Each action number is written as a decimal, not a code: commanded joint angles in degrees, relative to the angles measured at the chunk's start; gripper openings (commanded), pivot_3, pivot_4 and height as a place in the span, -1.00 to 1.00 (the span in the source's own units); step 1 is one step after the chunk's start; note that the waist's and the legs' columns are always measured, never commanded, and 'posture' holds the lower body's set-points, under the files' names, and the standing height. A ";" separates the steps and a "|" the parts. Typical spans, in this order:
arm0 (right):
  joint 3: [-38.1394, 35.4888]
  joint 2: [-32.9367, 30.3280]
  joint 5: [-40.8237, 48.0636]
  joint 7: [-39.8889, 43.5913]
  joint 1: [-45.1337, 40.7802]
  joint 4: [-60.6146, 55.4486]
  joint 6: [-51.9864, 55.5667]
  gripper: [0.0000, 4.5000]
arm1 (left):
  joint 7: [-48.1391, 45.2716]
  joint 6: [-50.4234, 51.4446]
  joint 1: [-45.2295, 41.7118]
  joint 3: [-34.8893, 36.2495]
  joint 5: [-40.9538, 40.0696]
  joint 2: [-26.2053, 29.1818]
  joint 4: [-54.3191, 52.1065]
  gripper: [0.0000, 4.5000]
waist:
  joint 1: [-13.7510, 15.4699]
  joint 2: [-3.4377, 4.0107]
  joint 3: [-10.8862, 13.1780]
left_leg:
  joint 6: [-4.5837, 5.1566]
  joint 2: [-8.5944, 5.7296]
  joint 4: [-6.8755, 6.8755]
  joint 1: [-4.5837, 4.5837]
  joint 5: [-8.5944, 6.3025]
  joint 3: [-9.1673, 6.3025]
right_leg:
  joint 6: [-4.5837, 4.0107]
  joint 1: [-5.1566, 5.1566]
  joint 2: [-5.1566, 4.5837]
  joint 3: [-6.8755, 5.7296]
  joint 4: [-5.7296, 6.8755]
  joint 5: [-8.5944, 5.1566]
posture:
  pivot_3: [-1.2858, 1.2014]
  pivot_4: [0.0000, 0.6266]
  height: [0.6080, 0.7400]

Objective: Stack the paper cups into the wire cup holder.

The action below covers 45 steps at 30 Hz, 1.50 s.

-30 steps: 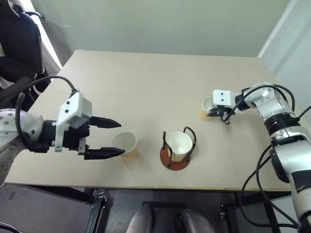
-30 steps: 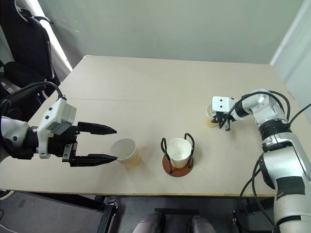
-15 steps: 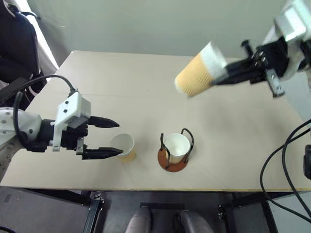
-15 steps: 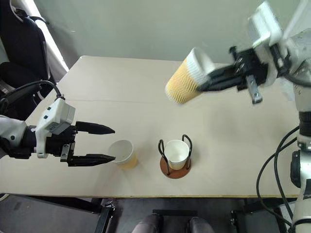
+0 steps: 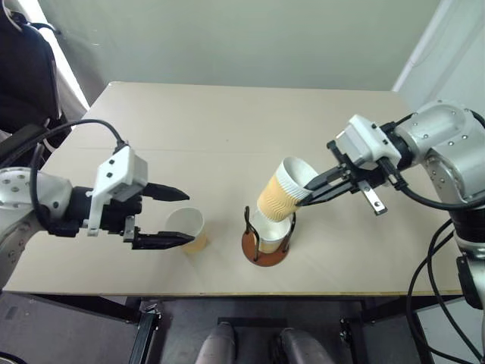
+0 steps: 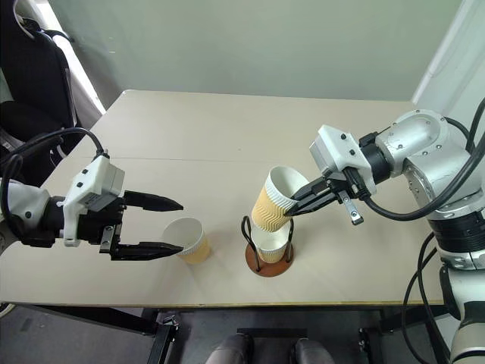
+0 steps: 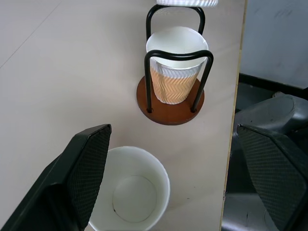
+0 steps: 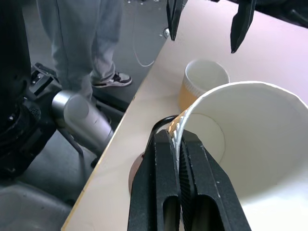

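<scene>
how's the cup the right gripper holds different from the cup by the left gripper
The held cup is tilted in the air over the wire cup holder; the loose cup stands upright on the table. The right gripper is shut on the held cup's rim, while the open left gripper flanks the loose cup without gripping it. Both are tan outside and white inside.

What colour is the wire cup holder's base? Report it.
Reddish-brown, on the wire cup holder; clearest in the left wrist view.
</scene>
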 commanded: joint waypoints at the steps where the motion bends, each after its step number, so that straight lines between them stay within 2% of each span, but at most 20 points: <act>1: 0.53 0.75 -1.58 -0.10 -0.06 -1.11 -1.35 -0.98 | 0.22 -0.36 0.09 1.66 -0.03 0.26 -1.07 1.00 | 0.00 0.00 0.00 | 0.01 0.00 0.00 -0.01 -0.01 0.00 | 0.01 0.00 0.00 0.00 -0.01 0.00 | 0.03 -0.52 1.00; 15: 2.07 1.90 -3.56 0.56 0.12 -2.42 -1.11 -0.98 | 0.55 -0.30 1.91 3.16 -0.19 0.45 -1.65 1.00 | 0.01 0.00 0.00 | 0.05 0.00 0.00 -0.04 -0.05 0.01 | 0.01 0.00 0.01 0.00 -0.08 -0.01 | 0.03 -0.52 1.00; 19: 2.04 1.63 -3.75 0.82 0.02 -2.31 -1.13 -0.61 | 0.50 -0.37 1.72 3.03 -0.12 0.47 -1.57 1.00 | 0.01 0.00 0.00 | 0.05 0.00 0.00 -0.05 -0.06 0.01 | 0.01 0.00 0.01 0.00 -0.08 -0.01 | 0.03 -0.52 1.00; 29: -0.39 0.11 -3.86 0.54 -0.59 0.00 -0.92 0.96 | -0.08 -1.35 0.68 1.16 0.96 0.72 -0.99 1.00 | 0.03 0.00 0.00 | 0.05 0.00 0.00 -0.05 -0.06 0.01 | 0.01 0.00 0.01 0.00 -0.08 -0.01 | 0.03 -0.52 1.00; 33: -7.11 -1.09 2.51 0.54 -0.57 2.33 2.94 1.00 | -1.07 -3.18 -0.62 -2.85 3.64 1.19 -1.13 1.00 | 0.22 0.00 0.00 | 0.05 -0.01 0.01 -0.07 -0.06 0.01 | 0.01 0.00 0.01 0.00 -0.09 -0.01 | 0.03 -0.52 1.00; 37: -21.09 -5.72 20.89 1.70 3.19 5.16 10.01 1.00 | -2.60 -6.56 -2.82 -9.51 9.19 1.57 -0.37 1.00 | 0.73 0.00 0.00 | 0.02 -0.03 0.00 -0.13 -0.06 0.00 | 0.00 -0.01 0.01 0.01 -0.14 -0.03 | 0.03 -0.52 1.00; 40: -24.86 -8.47 20.54 0.70 7.55 5.08 11.45 1.00 | -3.97 -10.67 -3.74 -14.60 15.22 1.91 1.47 1.00 | 0.99 -0.04 -0.03 | -0.07 -0.05 0.02 -0.12 -0.14 0.00 | 0.05 0.04 0.00 0.05 -0.20 -0.11 | 0.03 -0.52 1.00; 45: -29.19 -11.28 20.44 -4.05 14.30 0.73 11.70 1.00 | -5.92 -14.43 -8.86 -21.38 20.79 -1.15 4.43 1.00 | 0.51 0.04 0.01 | -0.07 -0.02 0.01 -0.08 -0.19 0.02 | 0.05 0.03 0.01 0.02 -0.12 -0.13 | 0.03 -0.52 1.00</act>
